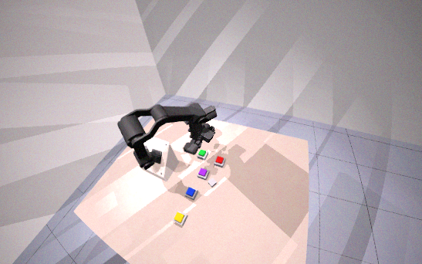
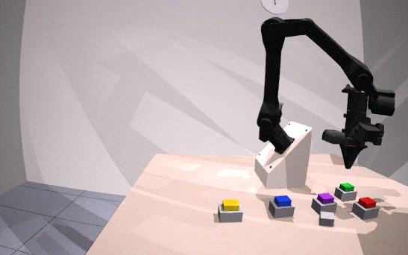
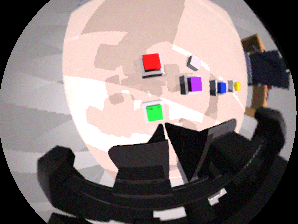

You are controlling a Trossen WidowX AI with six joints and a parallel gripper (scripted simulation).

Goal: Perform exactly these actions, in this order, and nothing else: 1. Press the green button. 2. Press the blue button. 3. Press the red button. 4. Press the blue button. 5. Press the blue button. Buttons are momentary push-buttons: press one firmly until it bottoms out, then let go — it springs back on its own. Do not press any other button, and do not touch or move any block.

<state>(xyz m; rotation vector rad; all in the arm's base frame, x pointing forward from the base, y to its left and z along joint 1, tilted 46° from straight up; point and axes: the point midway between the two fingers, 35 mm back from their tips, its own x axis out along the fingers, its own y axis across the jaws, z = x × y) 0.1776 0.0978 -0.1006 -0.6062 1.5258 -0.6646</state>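
Observation:
My gripper (image 2: 348, 168) (image 3: 163, 125) is shut and empty. It points down and hangs a little above the green button (image 2: 346, 187) (image 3: 154, 113) (image 1: 202, 153), not touching it. The green cap stands raised in its base. The red button (image 1: 219, 160) (image 2: 367, 203) (image 3: 151, 62) is beyond the green one in the wrist view, its cap raised. The blue button (image 1: 190, 191) (image 2: 283, 200) (image 3: 222, 88) stands farther off, on the other side of the purple button, also raised. In the top view the fingertips are hidden behind the gripper's own body.
The purple button (image 1: 203, 172) (image 2: 325, 197) (image 3: 195, 84) stands between the blue and green ones. The yellow button (image 1: 179, 217) (image 2: 230, 205) (image 3: 237, 86) is at the far end of the row. A small light grey block (image 1: 212, 183) (image 2: 327, 218) (image 3: 194, 63) lies near the purple button.

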